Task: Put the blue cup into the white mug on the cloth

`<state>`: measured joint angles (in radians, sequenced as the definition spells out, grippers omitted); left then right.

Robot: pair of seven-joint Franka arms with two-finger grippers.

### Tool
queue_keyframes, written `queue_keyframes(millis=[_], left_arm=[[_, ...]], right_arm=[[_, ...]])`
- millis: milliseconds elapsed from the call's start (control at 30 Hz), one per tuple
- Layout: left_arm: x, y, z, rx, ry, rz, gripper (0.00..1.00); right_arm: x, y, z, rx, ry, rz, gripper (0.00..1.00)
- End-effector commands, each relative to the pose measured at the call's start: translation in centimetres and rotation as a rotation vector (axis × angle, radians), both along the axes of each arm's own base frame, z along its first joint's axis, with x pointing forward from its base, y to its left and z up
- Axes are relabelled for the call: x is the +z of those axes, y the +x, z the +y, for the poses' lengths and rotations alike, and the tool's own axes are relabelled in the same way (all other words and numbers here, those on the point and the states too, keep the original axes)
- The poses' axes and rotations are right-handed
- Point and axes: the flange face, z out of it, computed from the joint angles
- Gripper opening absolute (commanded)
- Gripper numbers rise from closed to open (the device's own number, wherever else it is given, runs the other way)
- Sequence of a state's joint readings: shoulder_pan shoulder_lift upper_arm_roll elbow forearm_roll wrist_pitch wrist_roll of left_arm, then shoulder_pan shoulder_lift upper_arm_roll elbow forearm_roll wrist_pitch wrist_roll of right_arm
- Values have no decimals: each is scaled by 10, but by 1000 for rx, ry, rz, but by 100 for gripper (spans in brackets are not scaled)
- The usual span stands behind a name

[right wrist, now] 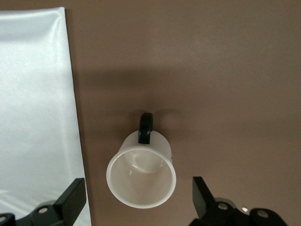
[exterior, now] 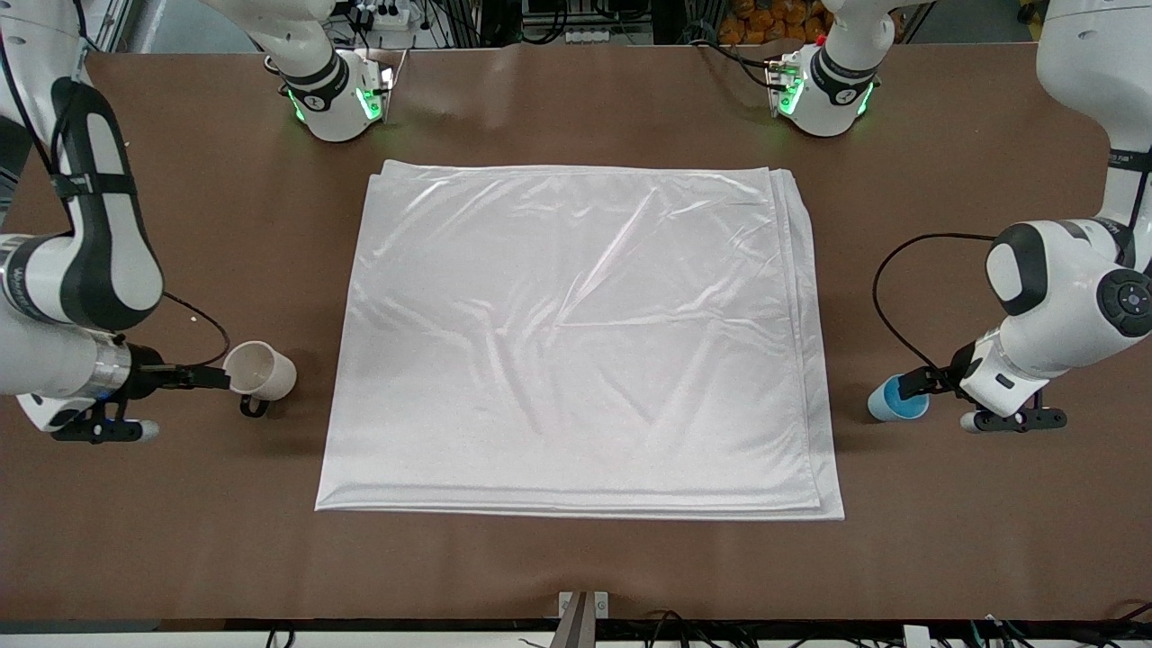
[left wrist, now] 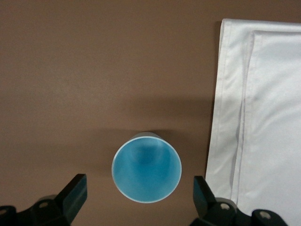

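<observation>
The cloth (exterior: 576,342) lies flat with nothing on it, so its whole top is open to either arm. The white mug (exterior: 261,371) on the bare table (exterior: 945,558) has free space between it and the open right gripper (exterior: 211,378) fingers; likewise the blue cup (exterior: 896,400) and the left gripper (exterior: 918,385).

Shiny, satiny cloth (exterior: 576,342); glossy, perhaps ceramic, white mug (right wrist: 141,175); matt table (exterior: 945,558).
</observation>
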<state>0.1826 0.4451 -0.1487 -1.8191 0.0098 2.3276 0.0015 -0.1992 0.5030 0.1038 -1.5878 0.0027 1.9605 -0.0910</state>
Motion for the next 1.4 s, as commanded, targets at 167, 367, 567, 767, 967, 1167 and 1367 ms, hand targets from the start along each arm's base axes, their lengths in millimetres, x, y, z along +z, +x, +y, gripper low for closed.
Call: queue_keyframes(millis=[167, 367, 567, 767, 967, 1167, 1367], left_arm=[[-18, 6, 8, 7, 9, -14, 100], [-32, 7, 12, 15, 6, -22, 100], [-37, 5, 22, 28, 6, -16, 100], [-47, 3, 28, 36, 4, -1, 100], [-51, 2, 29, 39, 3, 7, 100], [-58, 2, 30, 42, 1, 1, 100], [-62, 0, 33, 46, 1, 1, 100]], right_arm=[[-77, 14, 12, 29, -5, 44, 100], [-89, 14, 9, 26, -4, 50, 100], [-101, 14, 1, 19, -2, 45, 100], [-106, 10, -9, 1, 10, 58, 51], [-107, 9, -7, 0, 15, 62, 12], [-107, 8, -7, -5, 16, 67, 0], [-102, 9, 2, -21, 15, 78, 0]])
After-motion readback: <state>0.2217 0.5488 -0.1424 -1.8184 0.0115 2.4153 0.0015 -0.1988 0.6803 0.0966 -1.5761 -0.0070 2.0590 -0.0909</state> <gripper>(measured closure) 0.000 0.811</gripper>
